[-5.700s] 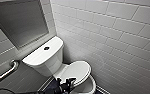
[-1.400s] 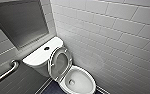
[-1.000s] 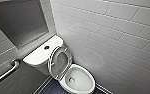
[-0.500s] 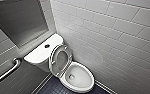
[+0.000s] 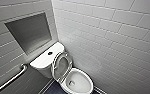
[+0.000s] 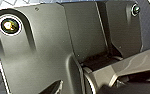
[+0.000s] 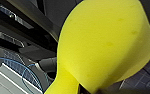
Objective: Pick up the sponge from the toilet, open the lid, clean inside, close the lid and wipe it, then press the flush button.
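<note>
Sponge (image 7: 103,45) sits in the right pincer (image 7: 78,89), pinched narrow where the jaws clamp one end; the toilet (image 5: 87,79) lid (image 5: 61,65) stands raised.

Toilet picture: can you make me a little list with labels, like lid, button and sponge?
toilet: white, in the corner by the tiled wall
lid: up, leaning back toward the cistern
flush button: dark, round, middle of the cistern top
sponge: bright yellow, close in the right wrist view, narrow at one end
grab bar: silver, on the wall beside the cistern
niche: grey, above the cistern
</note>
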You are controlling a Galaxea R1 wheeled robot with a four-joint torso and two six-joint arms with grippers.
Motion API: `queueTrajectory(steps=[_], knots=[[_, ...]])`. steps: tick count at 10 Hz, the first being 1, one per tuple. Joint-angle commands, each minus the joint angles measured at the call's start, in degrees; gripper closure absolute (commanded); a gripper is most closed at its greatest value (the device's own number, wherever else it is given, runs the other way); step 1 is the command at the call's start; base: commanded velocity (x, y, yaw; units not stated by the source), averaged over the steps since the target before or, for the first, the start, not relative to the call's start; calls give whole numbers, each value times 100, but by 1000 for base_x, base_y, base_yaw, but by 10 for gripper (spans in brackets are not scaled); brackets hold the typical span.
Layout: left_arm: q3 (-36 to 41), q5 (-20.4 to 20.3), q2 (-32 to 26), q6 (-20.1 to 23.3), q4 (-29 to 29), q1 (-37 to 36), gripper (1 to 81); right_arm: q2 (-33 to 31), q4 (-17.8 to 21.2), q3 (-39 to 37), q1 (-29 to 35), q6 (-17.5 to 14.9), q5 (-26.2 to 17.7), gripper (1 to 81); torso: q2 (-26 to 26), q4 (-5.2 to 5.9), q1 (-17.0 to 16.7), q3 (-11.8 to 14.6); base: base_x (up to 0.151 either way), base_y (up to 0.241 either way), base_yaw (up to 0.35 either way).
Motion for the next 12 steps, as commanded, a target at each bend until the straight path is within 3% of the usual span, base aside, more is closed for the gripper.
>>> queueTrajectory(steps=[1,5,10,12], knots=[[-413,273,306,42,-16,4,10,104,39,-244,-42,-8,-520,811,0,0,0,0,0,0,0],[-1715,300,1001,-28,-105,198,10,342,82,-947,125,36,-1081,811,155,0,-107,182,0,0,0],[-1873,449,1220,-11,-140,251,10,614,92,-1404,318,45,-1126,811,159,0,-107,179,0,0,0],[-1891,309,1212,-81,-507,348,10,676,92,-1606,336,54,-1118,811,159,0,-107,179,0,0,0]])
